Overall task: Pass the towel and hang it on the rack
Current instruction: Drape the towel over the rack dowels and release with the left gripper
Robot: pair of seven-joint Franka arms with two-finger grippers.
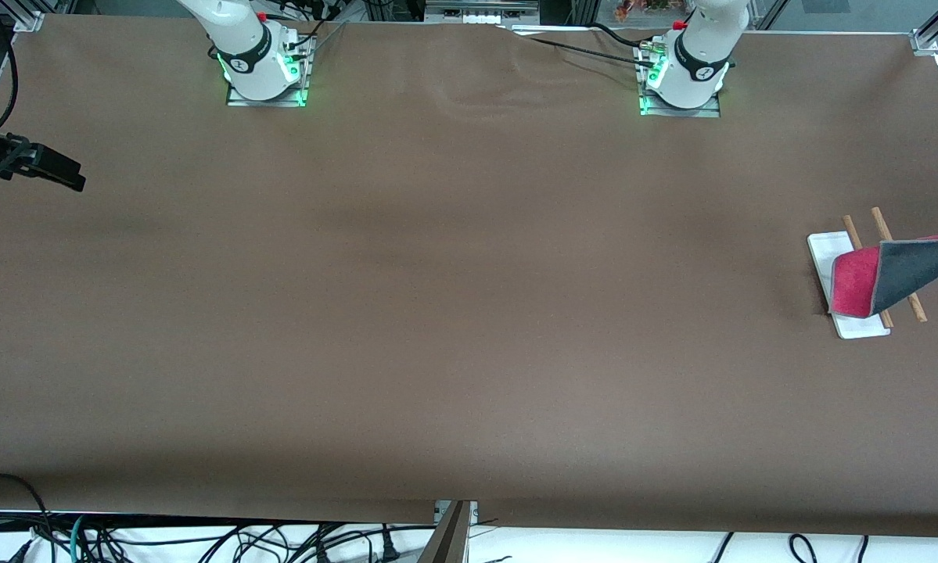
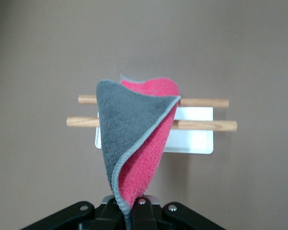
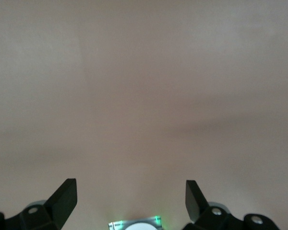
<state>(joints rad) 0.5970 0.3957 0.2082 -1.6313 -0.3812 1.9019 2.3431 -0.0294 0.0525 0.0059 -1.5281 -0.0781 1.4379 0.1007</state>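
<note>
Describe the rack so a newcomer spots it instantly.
On the brown table, look to the left arm's end. The small stand with a flat white base and two thin parallel wooden rods sits there, under the pink-and-grey cloth. It is the only thing standing on the table.

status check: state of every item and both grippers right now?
Pink-red and dark grey cloth towel: pinched at one corner, hanging over the rack, not released.
White-based rack with two wooden rods: upright at the left arm's end of the table, rods partly covered by the towel.
Left gripper: shut on the towel, over the rack.
Right gripper: open, empty, waiting at the right arm's end of the table.
</note>
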